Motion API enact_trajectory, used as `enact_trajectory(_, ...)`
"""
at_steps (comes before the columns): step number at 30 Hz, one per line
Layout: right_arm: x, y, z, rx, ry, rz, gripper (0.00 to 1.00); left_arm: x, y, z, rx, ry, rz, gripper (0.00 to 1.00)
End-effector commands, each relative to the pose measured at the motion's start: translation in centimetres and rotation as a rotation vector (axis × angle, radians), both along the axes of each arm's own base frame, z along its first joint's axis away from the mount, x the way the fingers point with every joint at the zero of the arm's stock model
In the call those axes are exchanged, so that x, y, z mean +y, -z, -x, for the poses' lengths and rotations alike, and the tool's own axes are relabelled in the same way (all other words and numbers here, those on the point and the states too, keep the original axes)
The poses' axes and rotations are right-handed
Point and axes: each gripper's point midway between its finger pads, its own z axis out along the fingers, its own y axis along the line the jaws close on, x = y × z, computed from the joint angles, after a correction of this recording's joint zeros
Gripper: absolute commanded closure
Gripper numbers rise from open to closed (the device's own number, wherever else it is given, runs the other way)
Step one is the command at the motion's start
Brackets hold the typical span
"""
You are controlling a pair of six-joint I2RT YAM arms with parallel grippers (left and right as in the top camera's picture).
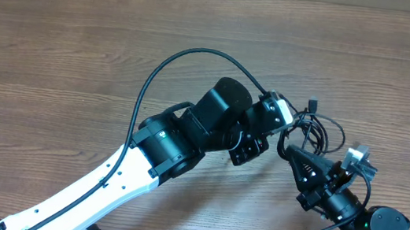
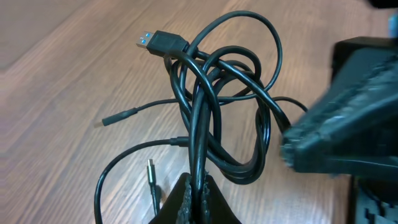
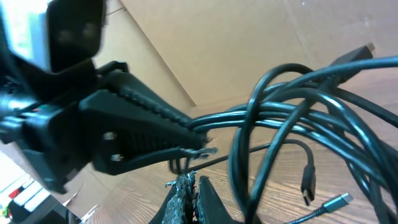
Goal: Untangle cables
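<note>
Cables (image 2: 199, 130) in tangled black loops

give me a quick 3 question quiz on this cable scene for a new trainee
1. True or false: the left gripper is open and clear of the cables.
2. What do the cables lie over? A) a wooden table B) a metal tray C) a cloth mat
3. Fill in: in the left wrist view, the blue-tipped connector at the top is a ____ plug.
Key: 1 false, it is shut on several strands. 2 A. 3 USB.
</note>
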Motion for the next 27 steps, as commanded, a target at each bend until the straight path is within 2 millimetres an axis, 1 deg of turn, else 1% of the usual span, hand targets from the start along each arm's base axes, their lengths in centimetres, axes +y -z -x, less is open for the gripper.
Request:
enact_trajectory(1, 0.6, -1.9, 0.9, -0.071, -0.049, 0.004, 0.96, 0.9, -1.1, -1.7, -0.051, -0.108, -0.008, 0.96)
enact_trajectory(4, 0.8, -2.5, 1.4, -0.088, -0.075, -0.01, 0.96, 2.1, -1.0, -3.2, -0.044, -0.241, -0.014, 0.96)
enact_trajectory(6, 0.8, -2.7, 1.4, -0.088, -0.077, -0.021, 0.96, 2.5, -1.0, -3.6, -0.034, -0.29, -0.009, 0.96)
enact_trajectory(10, 0.8, -2.6, 1.3, -0.081, -0.074, -0.021, 0.96, 2.5, -1.1, -3.7, -0.006, -0.321, 0.02, 0.96)
enact_trajectory(13, 0.4, -2.4, 0.9, -0.065, -0.042, -0.029, 0.96, 2.5, -1.2, -3.7, 0.018, -0.341, 0.038, 0.96)
enact_trajectory(14, 0.2, -2.3, 0.6, -0.052, -0.025, -0.034, 0.88, 2.5, -1.1, -3.7, 0.024, -0.345, 0.042, 0.96)
enact_trajectory(15, 0.0, -2.0, 0.4, -0.039, -0.009, -0.036, 0.7, 2.4, -1.1, -3.7, 0.03, -0.347, 0.044, 0.96)
enact_trajectory(16, -0.2, -1.7, 0.2, -0.024, 0.009, -0.037, 0.44, 2.4, -1.1, -3.7, 0.032, -0.348, 0.046, 0.96)
enact_trajectory(17, -0.4, -1.4, -0.1, -0.005, 0.026, -0.038, 0.32, 2.4, -1.1, -3.7, 0.032, -0.348, 0.046, 0.96)
enact_trajectory(18, -0.6, -1.0, -0.3, 0.014, 0.046, -0.039, 0.27, 2.4, -1.1, -3.7, 0.032, -0.347, 0.046, 0.96)
enact_trajectory(21, -0.9, -0.2, -0.6, 0.019, 0.066, -0.004, 0.21, 2.4, -1.1, -3.6, 0.034, -0.348, 0.044, 0.96)
enact_trajectory(25, -0.9, 0.2, -0.6, -0.006, 0.069, 0.046, 0.2, 2.5, -0.8, -3.5, 0.042, -0.348, 0.034, 0.96)
enact_trajectory(27, -0.9, 0.2, -0.6, -0.022, 0.069, 0.067, 0.2, 2.6, -0.5, -3.3, 0.073, -0.358, 0.039, 0.96)
